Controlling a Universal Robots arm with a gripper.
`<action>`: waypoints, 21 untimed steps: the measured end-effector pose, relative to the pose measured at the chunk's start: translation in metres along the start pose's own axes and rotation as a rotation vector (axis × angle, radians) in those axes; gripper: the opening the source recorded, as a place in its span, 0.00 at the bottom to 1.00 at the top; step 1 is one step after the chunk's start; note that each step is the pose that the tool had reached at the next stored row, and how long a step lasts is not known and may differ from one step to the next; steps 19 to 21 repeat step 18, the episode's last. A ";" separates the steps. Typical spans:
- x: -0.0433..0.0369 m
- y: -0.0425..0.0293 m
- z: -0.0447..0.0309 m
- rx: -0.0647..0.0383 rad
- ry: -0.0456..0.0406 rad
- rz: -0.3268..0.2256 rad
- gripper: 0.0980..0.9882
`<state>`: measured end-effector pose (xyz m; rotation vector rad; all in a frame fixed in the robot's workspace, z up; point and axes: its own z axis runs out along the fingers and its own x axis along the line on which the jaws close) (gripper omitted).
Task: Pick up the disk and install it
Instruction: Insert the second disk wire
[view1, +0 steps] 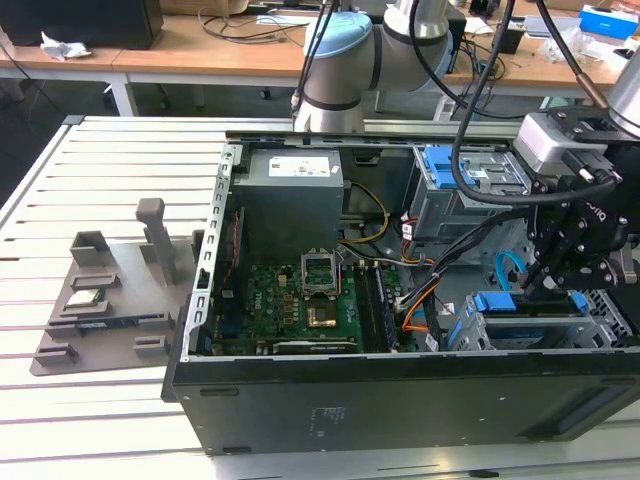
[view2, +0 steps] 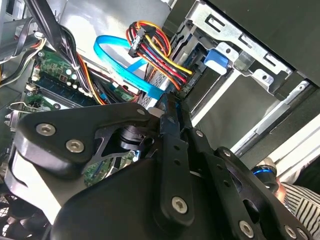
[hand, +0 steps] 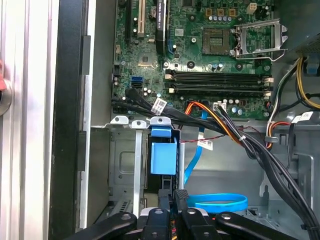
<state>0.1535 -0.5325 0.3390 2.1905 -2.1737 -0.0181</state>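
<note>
Down at the lower right of the exterior view, the black gripper (view1: 548, 283) is lowered over the blue-framed silver disk (view1: 525, 306) in the open black computer case (view1: 400, 400); whether its jaws are spread cannot be told.

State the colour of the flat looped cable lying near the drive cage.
Light blue; the looped cable shows best in the first wrist view, beside the drive cage.
</note>
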 end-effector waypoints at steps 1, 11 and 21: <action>0.0000 0.0000 0.0003 0.000 -0.0005 0.000 0.08; -0.0082 0.0018 -0.0373 0.000 0.0008 0.000 0.06; -0.0081 0.0024 -0.0525 0.000 0.0008 0.000 0.01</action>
